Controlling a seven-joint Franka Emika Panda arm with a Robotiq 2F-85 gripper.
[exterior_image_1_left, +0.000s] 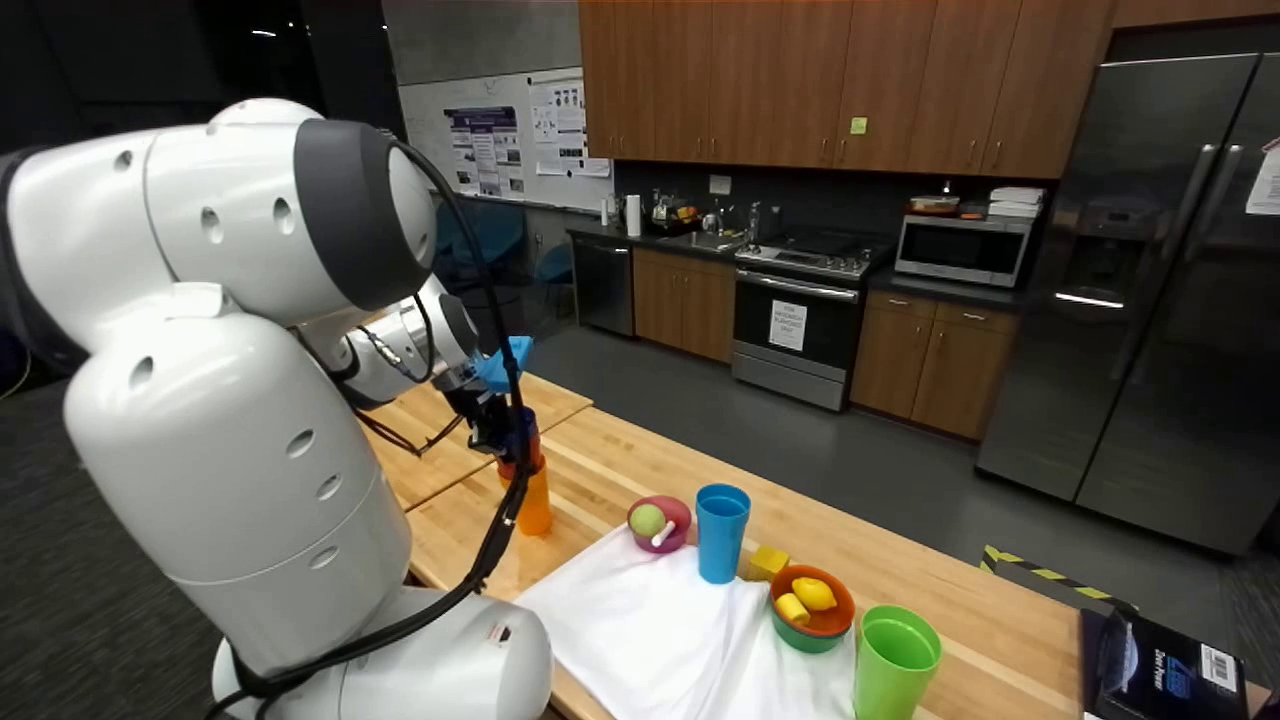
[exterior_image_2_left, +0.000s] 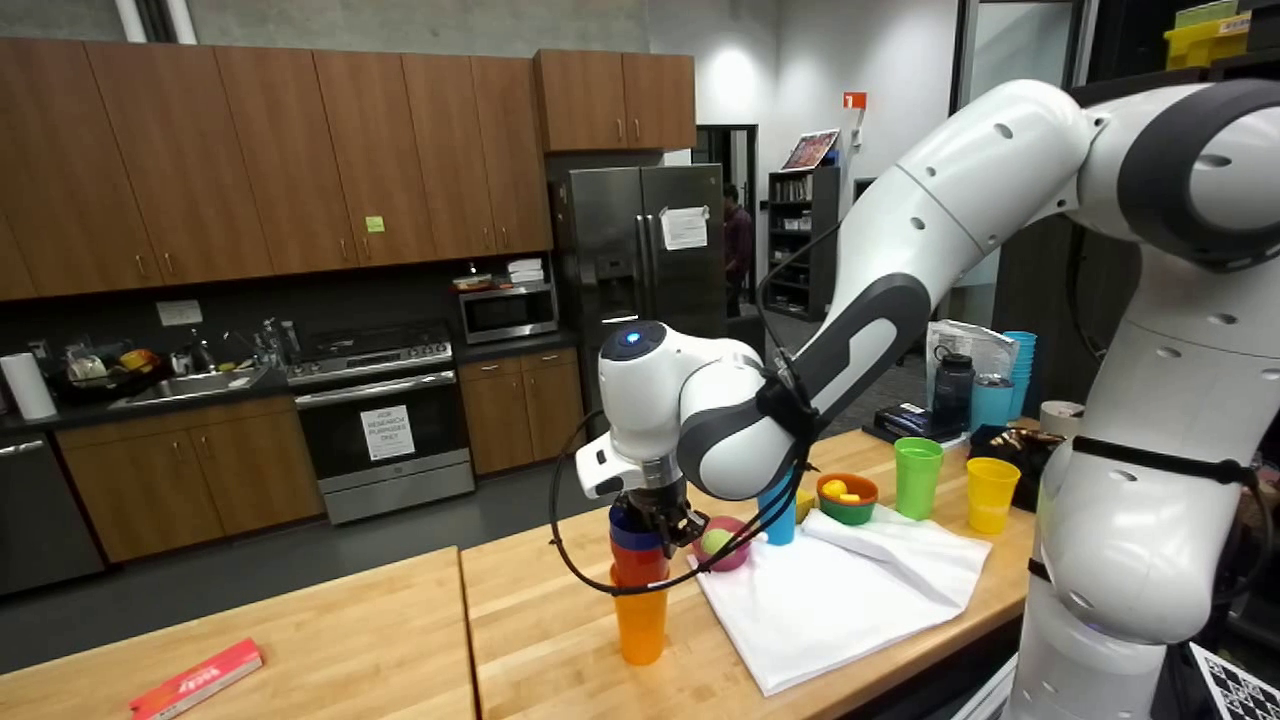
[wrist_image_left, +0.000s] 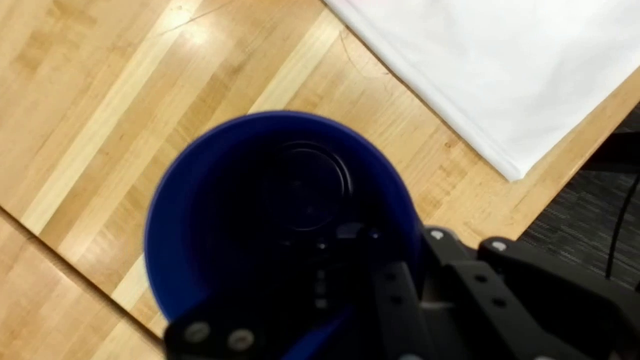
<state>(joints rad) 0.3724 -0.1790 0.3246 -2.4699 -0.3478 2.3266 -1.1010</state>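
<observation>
My gripper (wrist_image_left: 417, 250) is shut on the wall of a dark blue cup (wrist_image_left: 165, 240), one finger inside and one outside. In an exterior view, below the blue cup comes a red cup (exterior_image_2_left: 640, 558), then an orange cup (exterior_image_2_left: 642, 625) upright on the wooden table. The cups look nested, though how deep is hidden. A black cable crosses in front of the stack in both exterior views. Close by, a pink bowl (exterior_image_1_left: 676, 512) holds a green ball (exterior_image_1_left: 646, 521). The gripper's inner finger is mostly lost in the dark of the cup.
A white cloth (exterior_image_2_left: 860, 600) lies beside the stack. Around it stand a light blue cup (exterior_image_1_left: 722, 540), a yellow block (exterior_image_1_left: 768, 563), a green bowl (exterior_image_1_left: 808, 641) under an orange one, a green cup (exterior_image_1_left: 893, 665) and a yellow cup (exterior_image_2_left: 990, 495). A red box (exterior_image_2_left: 200, 682) lies apart.
</observation>
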